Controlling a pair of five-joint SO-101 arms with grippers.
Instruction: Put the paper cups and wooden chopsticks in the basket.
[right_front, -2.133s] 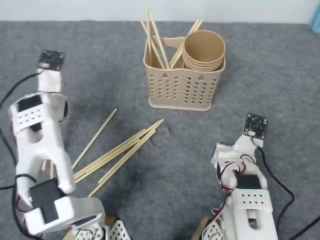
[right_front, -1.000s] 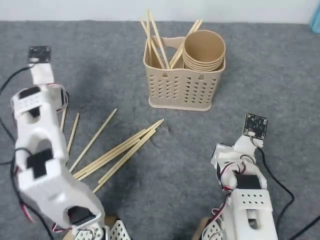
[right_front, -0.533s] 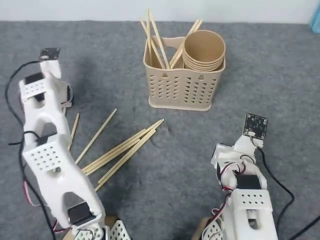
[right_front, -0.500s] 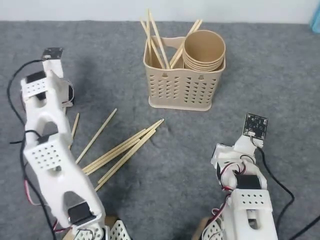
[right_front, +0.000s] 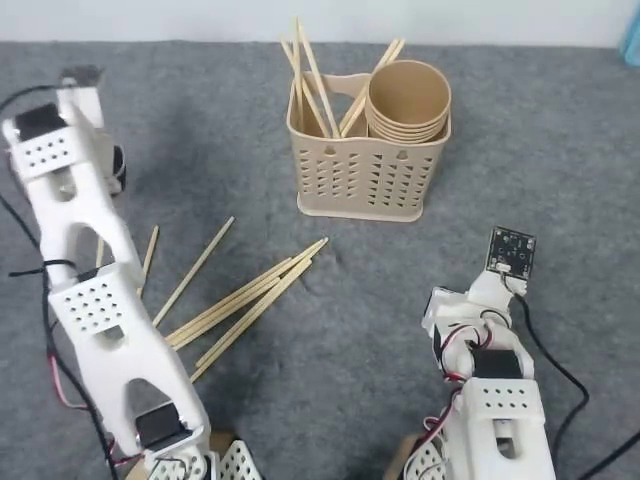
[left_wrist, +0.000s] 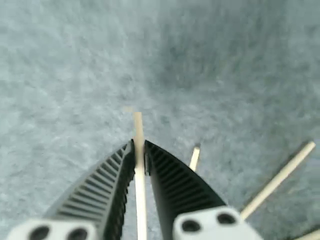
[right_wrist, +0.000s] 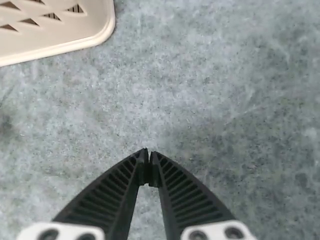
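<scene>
The left gripper (left_wrist: 138, 146) is found clamped on one chopstick (left_wrist: 137, 122) above the carpet (right_front: 350, 320). The right gripper (right_wrist: 148, 153) is closed on nothing. Cups (right_front: 408, 100) and upright chopsticks (right_front: 313, 72) are held in the basket (right_front: 360, 180). Loose chopsticks (right_front: 243, 297) are scattered before it.

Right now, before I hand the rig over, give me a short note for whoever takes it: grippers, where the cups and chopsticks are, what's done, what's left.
Left gripper: shut on one chopstick, over the grey mat at the table's left side.
Right gripper: shut, empty, over the mat near a corner of the basket.
Done: the stacked paper cups are in the basket, with several upright chopsticks beside them.
Left: bring over the gripped chopstick, then the loose chopsticks lying on the mat.
</scene>
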